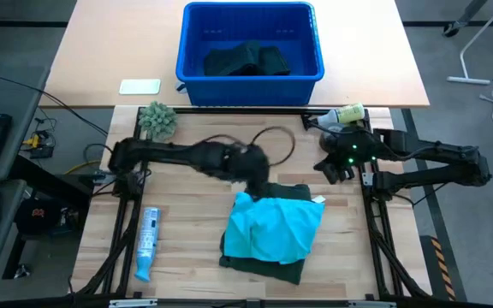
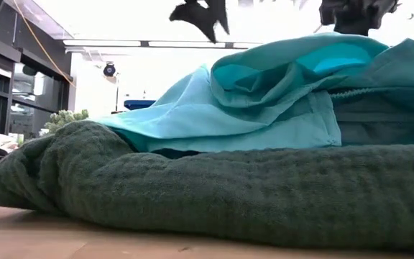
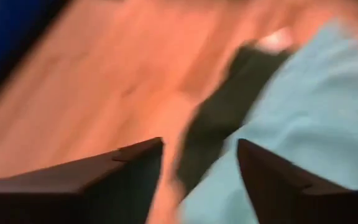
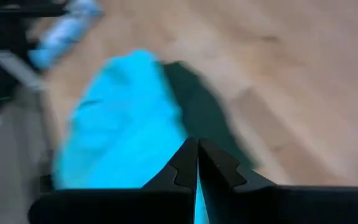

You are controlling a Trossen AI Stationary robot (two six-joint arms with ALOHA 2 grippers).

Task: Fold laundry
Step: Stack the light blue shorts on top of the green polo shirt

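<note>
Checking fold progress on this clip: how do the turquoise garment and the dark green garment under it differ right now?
The turquoise garment lies on top, rumpled and loosely spread; the dark green garment lies beneath it, flat against the table. The turquoise one is thin and smooth in the low view; the green one is thick and textured. The green shows only at the edges. Both are soft cloth in one pile, and neither is held.

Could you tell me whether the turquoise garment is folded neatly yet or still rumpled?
Still rumpled: the turquoise garment lies creased and uneven on the folded dark green cloth, its edges ragged and bunched in the low view.
</note>
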